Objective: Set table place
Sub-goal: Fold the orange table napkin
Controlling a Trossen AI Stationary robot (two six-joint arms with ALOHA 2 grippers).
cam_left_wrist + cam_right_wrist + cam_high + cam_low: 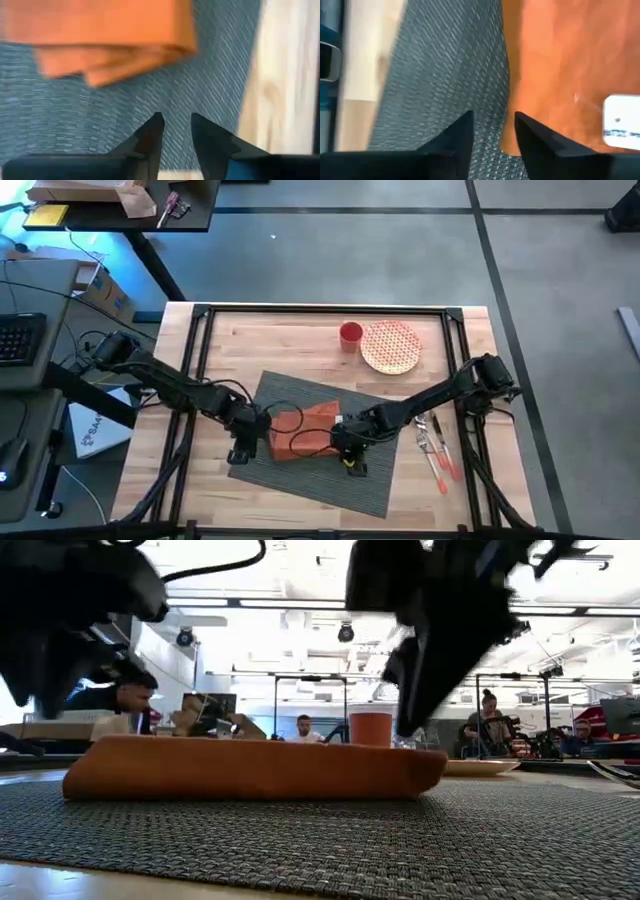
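High view: light-wood table w/ black rail frame; the dark grey ribbed placemat lies skewed at centre-front, an orange napkin folded on top of it. Left gripper sits over the mat's left edge, just beside the napkin; right gripper is over the mat near the napkin's right end. Red cup and patterned plate stand side by side toward the back right, well apart from the mat; cutlery w/ orange handles lies on bare wood right of the mat. Low view: napkin lies flat on the mat; cup and plate behind it, people seated in the room beyond; dark arm masses hang above both napkin ends. Left wrist view: fingers slightly apart, holding nothing, above the mat, napkin's folded edge ahead, table wood at the side. Right wrist view: fingers apart, empty, over the mat by the napkin's edge; white tag on the napkin.
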